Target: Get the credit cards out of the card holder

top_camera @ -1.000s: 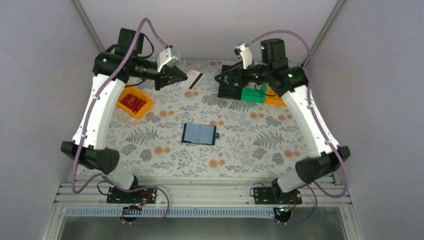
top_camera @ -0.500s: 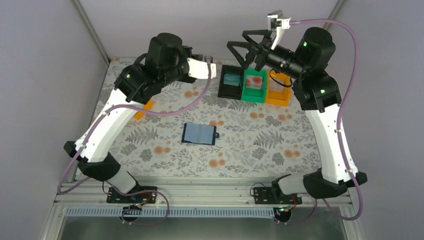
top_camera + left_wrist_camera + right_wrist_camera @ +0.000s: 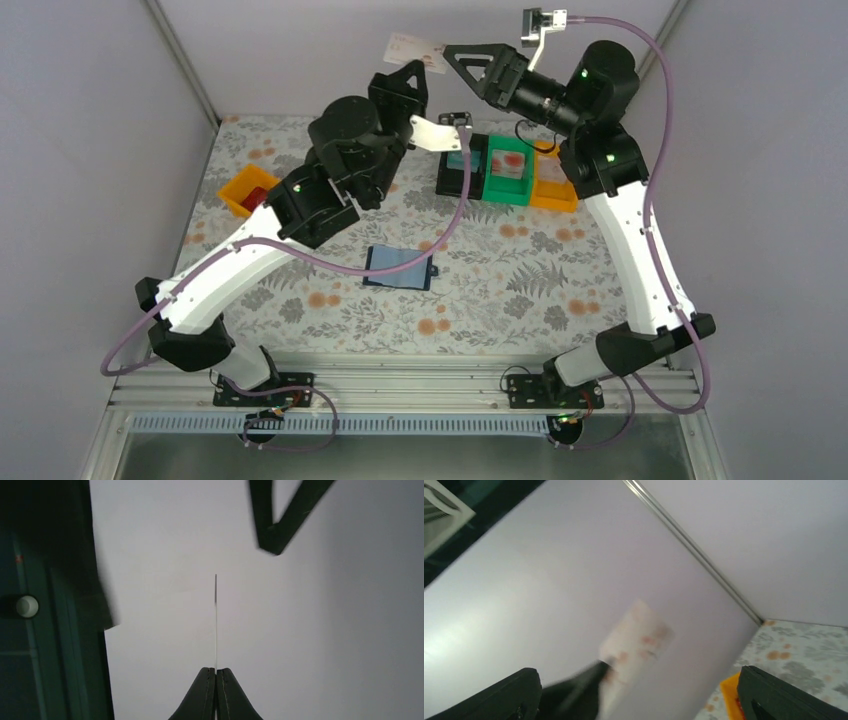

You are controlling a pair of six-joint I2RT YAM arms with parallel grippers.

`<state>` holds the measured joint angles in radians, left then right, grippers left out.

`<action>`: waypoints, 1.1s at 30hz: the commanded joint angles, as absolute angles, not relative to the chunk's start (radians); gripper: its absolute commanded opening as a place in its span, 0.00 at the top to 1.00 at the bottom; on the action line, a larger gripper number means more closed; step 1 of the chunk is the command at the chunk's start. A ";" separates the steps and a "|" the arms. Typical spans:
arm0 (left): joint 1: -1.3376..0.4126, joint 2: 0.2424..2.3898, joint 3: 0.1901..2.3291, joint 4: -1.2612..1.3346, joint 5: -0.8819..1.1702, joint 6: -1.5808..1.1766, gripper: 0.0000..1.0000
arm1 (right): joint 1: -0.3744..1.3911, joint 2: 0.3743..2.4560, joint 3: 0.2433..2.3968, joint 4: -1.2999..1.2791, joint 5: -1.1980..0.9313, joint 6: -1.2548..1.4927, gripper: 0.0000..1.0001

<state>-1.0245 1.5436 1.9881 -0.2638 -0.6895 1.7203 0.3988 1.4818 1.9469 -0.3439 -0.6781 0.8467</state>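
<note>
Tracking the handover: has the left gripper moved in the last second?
Yes. The left gripper, shut on a credit card, has swung right toward the black bin and now shows high against the back wall.

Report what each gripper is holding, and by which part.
The left gripper pinches a pale card by one edge, the rest sticking out free past its fingertips. The right gripper is open and holds nothing.
</note>
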 commanded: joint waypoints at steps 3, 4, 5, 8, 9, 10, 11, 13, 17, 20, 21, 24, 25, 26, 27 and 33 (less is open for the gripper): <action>-1.068 1.540 1.931 -0.141 -0.781 1.829 0.98 | 0.397 1.432 1.859 -0.128 -0.722 1.114 0.05; -1.073 1.542 1.923 -0.127 -0.781 1.839 0.98 | 0.397 1.430 1.845 -0.122 -0.717 1.134 0.08; -1.077 1.543 1.914 -0.114 -0.782 1.848 0.98 | 0.397 1.433 1.845 -0.131 -0.711 1.146 0.08; -1.089 1.551 1.906 -0.095 -0.784 1.864 0.98 | 0.398 1.440 1.864 -0.168 -0.696 1.165 0.22; -1.091 1.552 1.905 -0.098 -0.784 1.862 0.98 | 0.398 1.442 1.866 -0.166 -0.697 1.173 0.27; -1.092 1.554 1.903 -0.102 -0.784 1.859 0.98 | 0.400 1.441 1.867 -0.161 -0.698 1.181 0.32; -1.093 1.555 1.901 -0.104 -0.785 1.858 0.98 | 0.401 1.443 1.870 -0.159 -0.699 1.188 0.38; -1.096 1.558 1.898 -0.107 -0.785 1.852 0.98 | 0.403 1.445 1.875 -0.159 -0.700 1.194 0.48; -1.103 1.562 1.889 -0.128 -0.785 1.836 0.98 | 0.407 1.457 1.887 -0.159 -0.712 1.190 0.74; -1.108 1.566 1.882 -0.133 -0.784 1.826 0.98 | 0.407 1.468 1.890 -0.174 -0.722 1.186 0.90; -1.109 1.567 1.881 -0.138 -0.784 1.820 0.98 | 0.407 1.471 1.891 -0.176 -0.725 1.185 0.96; -1.115 1.570 1.876 -0.162 -0.785 1.797 0.98 | 0.407 1.475 1.896 -0.183 -0.735 1.173 0.96; -1.114 1.571 1.875 -0.171 -0.786 1.789 0.98 | 0.407 1.474 1.896 -0.189 -0.733 1.165 0.96; -1.114 1.572 1.879 -0.187 -0.788 1.775 0.98 | 0.402 1.472 1.897 -0.201 -0.731 1.152 0.96; -1.114 1.578 1.895 -0.225 -0.790 1.744 0.88 | 0.392 1.470 1.895 -0.217 -0.730 1.138 0.96; -1.030 1.664 2.165 -0.810 -0.685 1.219 0.00 | 0.216 1.462 1.802 -0.448 -0.739 0.859 0.96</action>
